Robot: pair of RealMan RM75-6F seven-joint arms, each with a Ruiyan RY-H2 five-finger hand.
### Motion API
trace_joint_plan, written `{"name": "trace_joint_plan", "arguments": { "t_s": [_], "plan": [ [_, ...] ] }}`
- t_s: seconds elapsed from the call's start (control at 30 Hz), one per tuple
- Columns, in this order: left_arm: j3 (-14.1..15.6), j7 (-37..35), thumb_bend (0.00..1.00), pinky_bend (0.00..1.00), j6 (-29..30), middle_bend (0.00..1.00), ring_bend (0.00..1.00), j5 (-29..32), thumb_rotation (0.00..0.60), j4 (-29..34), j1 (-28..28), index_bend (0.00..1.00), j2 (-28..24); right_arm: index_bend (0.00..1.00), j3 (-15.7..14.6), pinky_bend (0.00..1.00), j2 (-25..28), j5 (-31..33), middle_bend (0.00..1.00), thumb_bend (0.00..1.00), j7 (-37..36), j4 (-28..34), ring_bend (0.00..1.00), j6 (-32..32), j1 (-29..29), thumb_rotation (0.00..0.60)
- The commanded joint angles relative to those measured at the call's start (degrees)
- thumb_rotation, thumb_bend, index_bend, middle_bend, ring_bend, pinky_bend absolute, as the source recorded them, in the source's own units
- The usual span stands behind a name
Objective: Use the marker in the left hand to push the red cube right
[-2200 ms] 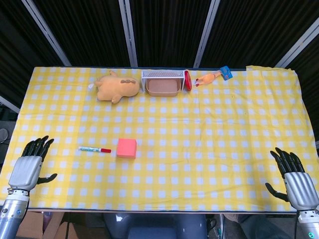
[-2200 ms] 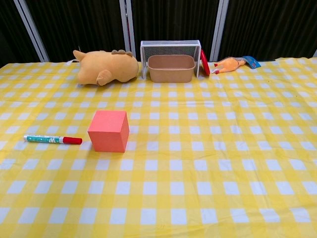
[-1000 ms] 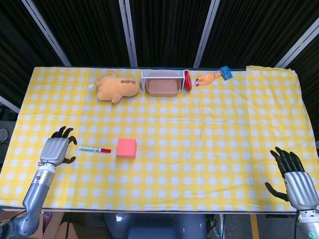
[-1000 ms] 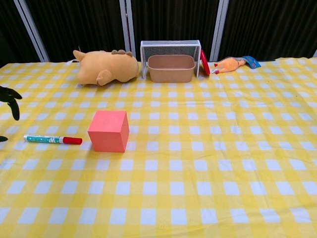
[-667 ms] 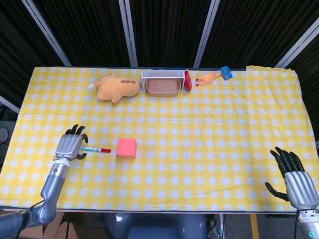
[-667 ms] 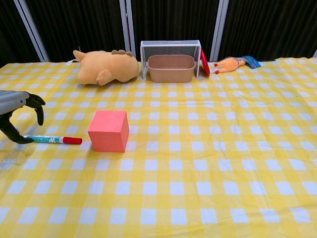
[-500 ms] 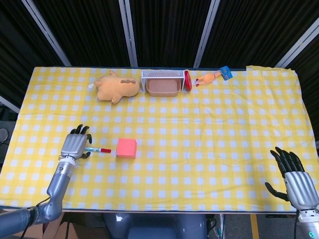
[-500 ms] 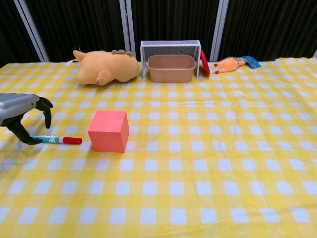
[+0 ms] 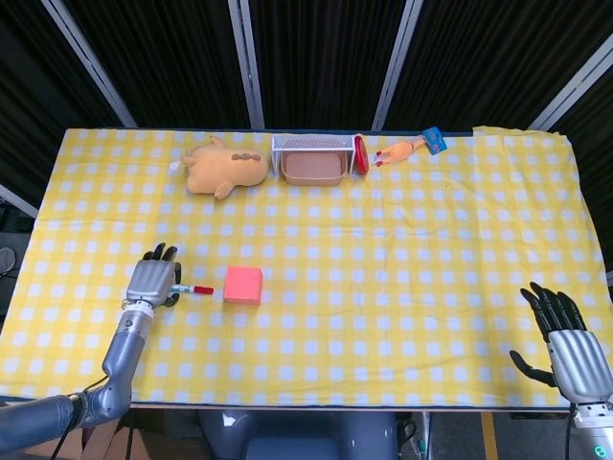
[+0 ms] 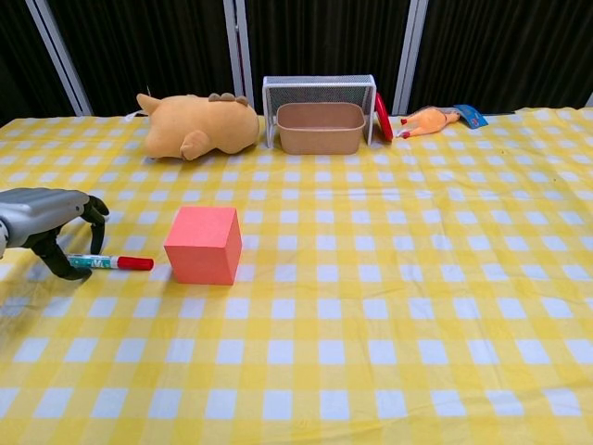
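Left hand [image 10: 42,215] over marker's [image 10: 109,262] left end, cube [image 10: 204,245] just right of marker, plush [image 10: 196,125], basket [image 10: 320,126] behind.

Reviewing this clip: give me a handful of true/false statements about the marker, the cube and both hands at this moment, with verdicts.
1. The marker lies flat on the tablecloth. True.
2. The marker's red cap touches the red cube. False: a gap of cloth separates them.
3. The left hand is over the marker's uncapped end, fingers curled down around it. True.
4. The right hand is beside the cube. False: it rests at the table's near right corner, holding nothing.
5. The cube sits inside the tan bin. False: it stands on the cloth, well in front.
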State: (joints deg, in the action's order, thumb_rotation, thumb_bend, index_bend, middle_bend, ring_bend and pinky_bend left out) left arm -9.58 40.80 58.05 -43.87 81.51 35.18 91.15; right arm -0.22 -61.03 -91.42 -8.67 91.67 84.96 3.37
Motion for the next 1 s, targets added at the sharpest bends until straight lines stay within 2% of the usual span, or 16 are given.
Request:
{"name": "trace_joint_plan", "arguments": {
  "t_s": [0.03,0.3,0.6,1.0],
  "plan": [
    [0.3,0.2,0.36,0.16,0.1,0.10,0.02,0.4,0.600,-0.1,0.2,0.54,0.0,0.00,0.0,0.00,0.0,0.0,0.00,0.32,0.0,0.0,0.00,0.0,0.0,0.600],
    [0.7,-0.3,0.47,0.16,0.9,0.11,0.02,0.8,0.600,1.2,0.2,0.60,-0.7,0.00,0.0,0.00,0.0,0.0,0.00,0.32,-0.1,0.1,0.00,0.1,0.0,0.600],
    [-0.4,0.1,0.49,0.16,3.1,0.12,0.02,4.4,0.600,6.3,0.3,0.62,-2.1,0.00,0.0,0.00,0.1,-0.1,0.00,0.32,-0.1,0.2,0.00,0.2,-0.1,0.600],
    [-2.7,3.5,0.49,0.16,8.5,0.13,0.02,12.1,0.600,8.6,2.1,0.62,1.1,0.00,0.0,0.00,0.2,-0.2,0.00,0.32,-0.5,0.2,0.00,0.3,-0.1,0.600]
  ]
}}
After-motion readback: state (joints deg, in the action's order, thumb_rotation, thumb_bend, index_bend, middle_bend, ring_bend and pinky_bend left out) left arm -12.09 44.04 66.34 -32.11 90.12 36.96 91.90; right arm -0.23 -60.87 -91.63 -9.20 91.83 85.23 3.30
